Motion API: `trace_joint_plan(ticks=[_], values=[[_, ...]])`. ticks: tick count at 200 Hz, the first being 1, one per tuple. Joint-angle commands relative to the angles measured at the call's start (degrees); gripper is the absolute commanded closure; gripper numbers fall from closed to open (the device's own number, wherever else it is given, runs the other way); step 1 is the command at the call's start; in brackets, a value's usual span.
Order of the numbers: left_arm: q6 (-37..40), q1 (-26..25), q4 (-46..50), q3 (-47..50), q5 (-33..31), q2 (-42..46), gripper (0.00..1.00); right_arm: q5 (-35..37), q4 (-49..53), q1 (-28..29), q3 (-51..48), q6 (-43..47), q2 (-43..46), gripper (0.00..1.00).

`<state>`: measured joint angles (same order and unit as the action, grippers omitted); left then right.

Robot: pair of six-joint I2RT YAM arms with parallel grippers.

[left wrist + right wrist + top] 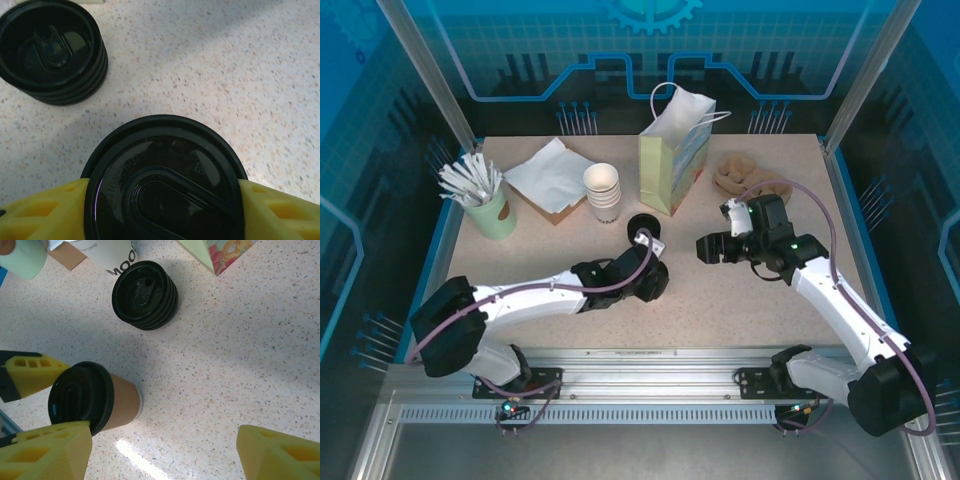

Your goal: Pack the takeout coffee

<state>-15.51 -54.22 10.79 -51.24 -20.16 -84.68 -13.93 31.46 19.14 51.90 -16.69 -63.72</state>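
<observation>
Tan paper under a black lid: the coffee (122,402) stands on the speckled table (240,365), near the middle and just in front of a stack of loose lids (145,295). The left claw (162,192) is clamped on it, with yellow fingers (40,215) pressed to the lid's rim on both sides. The right claw (160,440) hovers near the coffee on its right side, jaws wide apart with nothing between them. Behind the lids stand white cups (602,190) and a paper bag (670,165), upright with its mouth open. A green cup (485,205) of stirrers and some napkins (550,175) sit at the far left.
</observation>
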Motion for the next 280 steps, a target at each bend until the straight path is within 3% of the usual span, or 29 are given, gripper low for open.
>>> trace_joint_plan(ticks=[1,135,229,248,280], values=[[2.4,0.7,2.8,-2.7,0.9,-3.6,0.5,0.0,0.8,0.6,2.0,0.0,-0.4,0.23],[3.0,0.7,5.5,-7.9,3.4,-2.5,0.22,2.1,0.9,1.1,0.3,0.2,1.0,0.23],[2.0,1.1,6.0,-7.7,5.4,1.6,0.17,1.5,0.6,1.8,-0.3,0.0,1.0,0.23],[-0.2,3.4,4.6,-5.1,10.2,6.9,0.13,-0.6,-1.7,3.0,-1.1,-1.1,0.7,0.22],[-6.8,12.4,2.8,1.0,23.0,11.8,0.12,-5.7,-9.3,7.0,-5.6,-4.1,-2.9,0.16]])
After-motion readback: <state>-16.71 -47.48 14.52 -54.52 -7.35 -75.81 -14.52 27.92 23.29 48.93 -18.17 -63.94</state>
